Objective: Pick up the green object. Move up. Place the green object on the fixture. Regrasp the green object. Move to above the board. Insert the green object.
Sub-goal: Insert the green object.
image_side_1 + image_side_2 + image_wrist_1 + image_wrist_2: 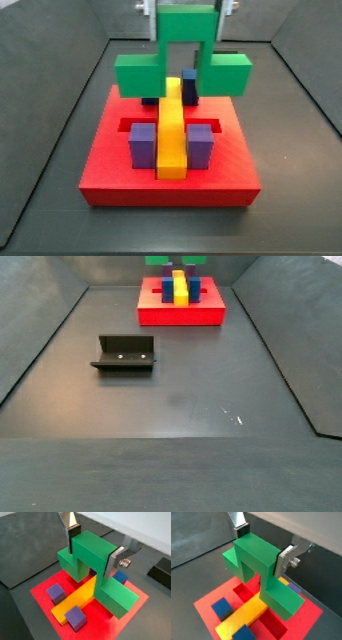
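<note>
gripper [94, 548] over board [107, 180] | jaws pinching 1 green object [185, 58] (no readable writing) | 2 blue, 2 purple blocks

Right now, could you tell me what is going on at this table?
The arm's end effector is shut on the green object, gripping its taller middle part and holding it above the board. In a side view the green object hangs over the yellow bar, with its side arms spread crosswise, not yet seated in the recess. The fixture stands empty on the floor, apart from the board.
</note>
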Motion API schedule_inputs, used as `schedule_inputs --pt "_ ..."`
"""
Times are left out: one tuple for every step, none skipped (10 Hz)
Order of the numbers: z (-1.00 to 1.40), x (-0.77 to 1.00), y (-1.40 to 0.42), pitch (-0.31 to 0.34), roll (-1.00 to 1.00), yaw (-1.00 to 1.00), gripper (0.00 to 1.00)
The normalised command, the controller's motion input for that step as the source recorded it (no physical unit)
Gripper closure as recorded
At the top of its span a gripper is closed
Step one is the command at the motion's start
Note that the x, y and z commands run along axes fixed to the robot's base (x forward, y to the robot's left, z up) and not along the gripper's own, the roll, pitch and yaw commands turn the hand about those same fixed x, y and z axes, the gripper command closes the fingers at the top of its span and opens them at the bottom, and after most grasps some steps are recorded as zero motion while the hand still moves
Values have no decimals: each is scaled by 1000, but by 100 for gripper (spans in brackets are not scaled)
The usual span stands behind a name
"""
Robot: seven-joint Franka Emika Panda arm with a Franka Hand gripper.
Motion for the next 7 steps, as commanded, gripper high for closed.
schedule_inputs --pt "0 397 171 29 -49 0 100" --pt "-157 111 211 0 -23 117 100" --pt "-317 0 106 -19 26 197 100" --pt "-314 -129 0 -69 140 294 100" --pt "-337 -91 0 -106 0 309 100" --pt "-363 0 -29 -170 -89 211 100" --pt "-180 0 -14 -190 -1 91 100"
